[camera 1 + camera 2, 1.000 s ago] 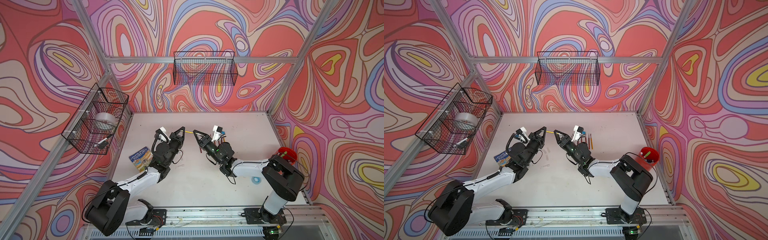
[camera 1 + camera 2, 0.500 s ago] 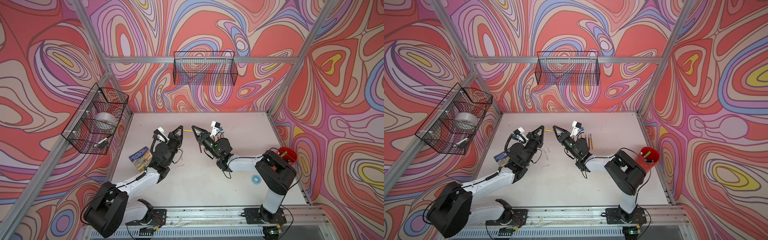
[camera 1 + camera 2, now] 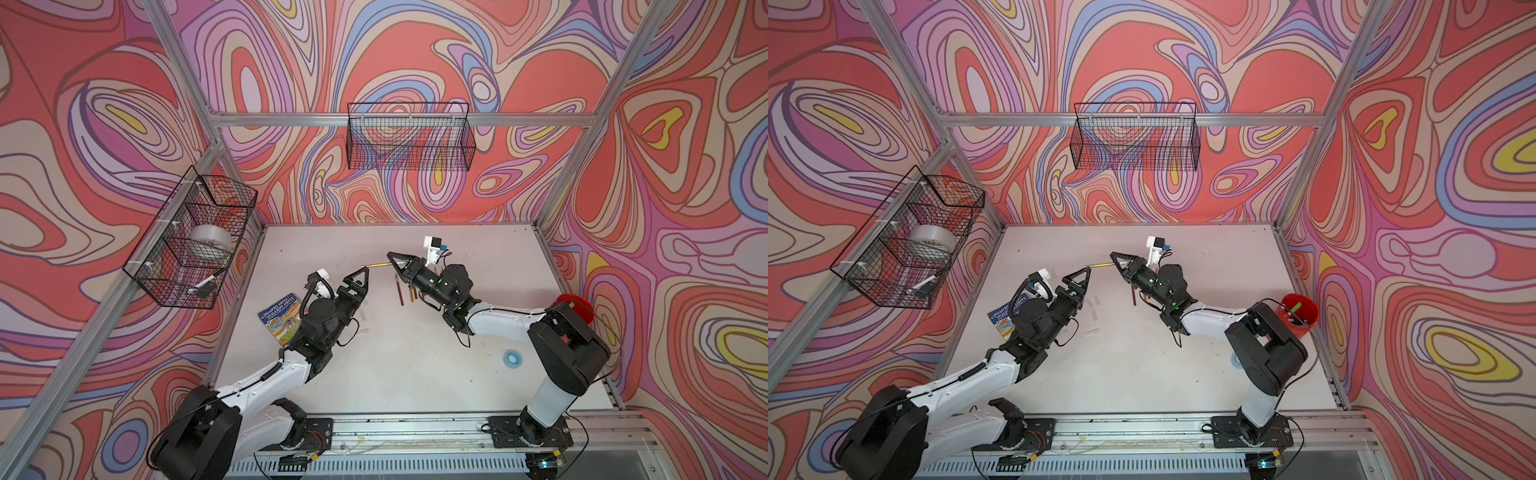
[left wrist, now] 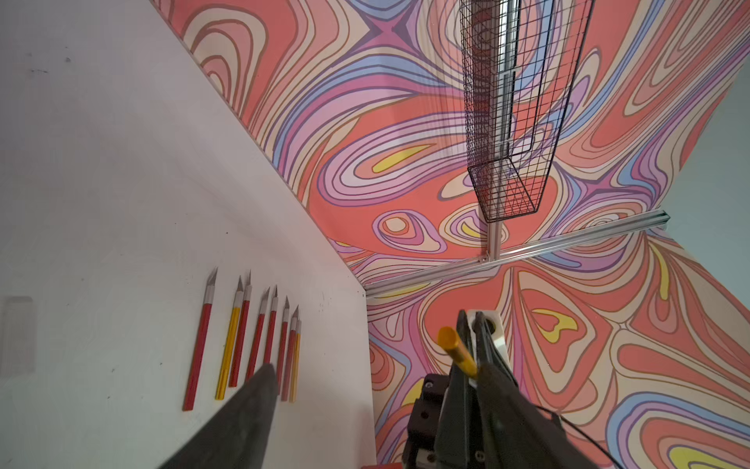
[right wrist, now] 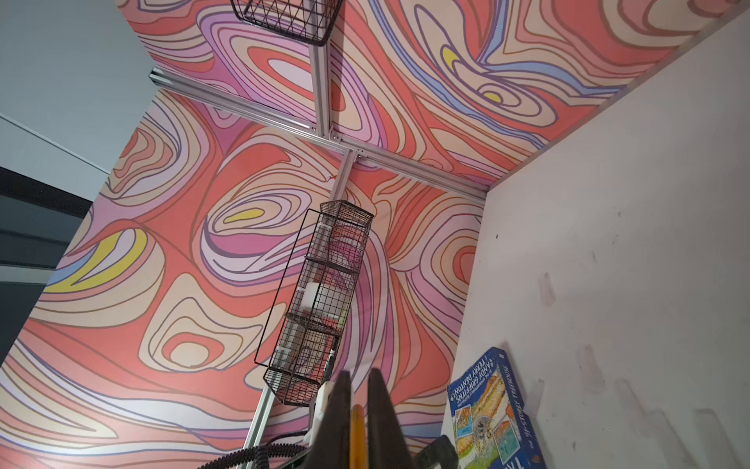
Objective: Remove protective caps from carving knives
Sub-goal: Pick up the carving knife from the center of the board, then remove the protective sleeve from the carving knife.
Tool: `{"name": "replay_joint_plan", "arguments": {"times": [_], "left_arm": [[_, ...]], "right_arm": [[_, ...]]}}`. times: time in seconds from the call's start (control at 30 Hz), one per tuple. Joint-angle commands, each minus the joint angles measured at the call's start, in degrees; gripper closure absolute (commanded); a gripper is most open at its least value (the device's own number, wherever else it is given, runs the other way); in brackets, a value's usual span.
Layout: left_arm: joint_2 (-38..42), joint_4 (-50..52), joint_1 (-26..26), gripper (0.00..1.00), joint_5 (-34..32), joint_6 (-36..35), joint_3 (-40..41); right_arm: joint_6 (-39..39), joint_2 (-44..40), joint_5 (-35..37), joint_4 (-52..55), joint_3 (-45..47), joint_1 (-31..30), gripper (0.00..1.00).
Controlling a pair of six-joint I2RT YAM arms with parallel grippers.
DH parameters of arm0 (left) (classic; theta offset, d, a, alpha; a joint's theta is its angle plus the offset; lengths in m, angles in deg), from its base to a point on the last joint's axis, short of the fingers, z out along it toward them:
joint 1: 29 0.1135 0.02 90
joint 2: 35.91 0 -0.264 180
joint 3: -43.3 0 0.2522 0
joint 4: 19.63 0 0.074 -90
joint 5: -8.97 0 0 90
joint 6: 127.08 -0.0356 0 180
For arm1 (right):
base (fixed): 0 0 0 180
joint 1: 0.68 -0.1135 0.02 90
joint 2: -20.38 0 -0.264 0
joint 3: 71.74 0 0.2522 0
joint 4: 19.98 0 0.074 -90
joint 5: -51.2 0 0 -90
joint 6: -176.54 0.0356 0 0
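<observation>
One slim yellow carving knife [image 3: 379, 266] in tight right jaws; left jaws wide apart, empty.

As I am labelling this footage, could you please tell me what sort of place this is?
Probably a robot test cell: a white tabletop boxed in by aluminium framing and swirl-patterned walls, with a left arm and right arm mounted on a front rail.
</observation>
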Motion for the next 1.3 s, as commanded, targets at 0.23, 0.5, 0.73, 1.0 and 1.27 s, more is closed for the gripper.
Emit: {"name": "replay_joint_plan", "arguments": {"times": [0.23, 0.5, 0.73, 1.0, 1.27], "left_arm": [[12.96, 50.86, -0.30, 0.13, -1.83, -30.66, -17.29], [0.98, 60.78, -0.30, 0.16, 13.12, -44.19, -29.19], [-1.34, 57.74, -0.56, 0.14, 23.13, -48.11, -30.13], [-8.38, 58.83, -7.69, 0.18, 21.14, -51.98, -34.40], [-12.84, 57.54, -9.00, 0.32, 20.39, -53.14, -37.31]], "right_arm": [[-33.29, -8.46, -2.89, 63.01, -22.34, 4.98, 1.00], [-46.64, -3.06, -7.70, 84.50, -36.43, 5.07, 1.00], [-51.64, -0.22, -11.34, 92.90, -41.33, 5.08, 1.00], [-51.81, 2.01, -16.05, 92.41, -41.17, 5.02, 1.00], [-52.50, 1.62, -19.89, 91.86, -40.02, 5.00, 1.00]]}}
